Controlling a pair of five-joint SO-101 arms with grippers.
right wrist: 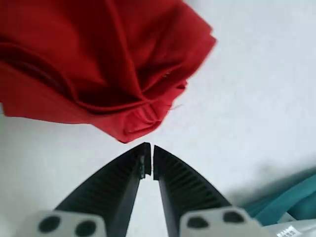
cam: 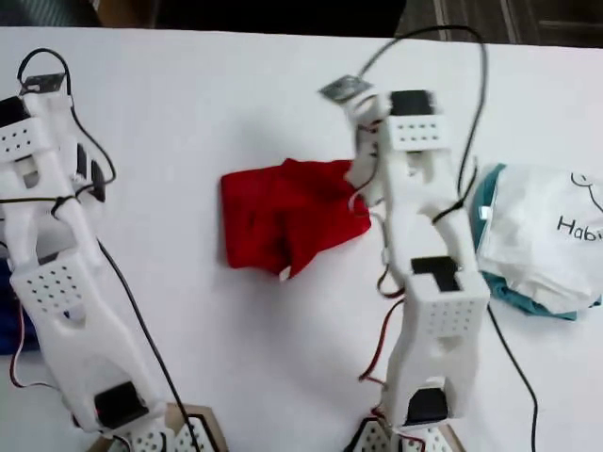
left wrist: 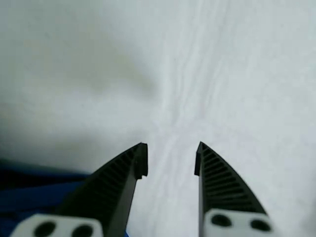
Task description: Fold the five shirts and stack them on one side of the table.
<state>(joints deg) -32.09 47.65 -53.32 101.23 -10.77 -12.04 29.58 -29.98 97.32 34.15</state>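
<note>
Lying rumpled, red shirt — right claw just beside, tips together

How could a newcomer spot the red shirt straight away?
On the white table, look near the middle, between the left arm and the right arm. The red shirt lies there, loosely folded and rumpled. It is the only red cloth: the pile at the right edge is a white shirt over teal cloth.

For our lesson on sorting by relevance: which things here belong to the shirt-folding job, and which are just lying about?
Job: red shirt, white shirt, teal shirt under it, blue cloth (probably a shirt).
Lying about: cables, bare table.
</note>
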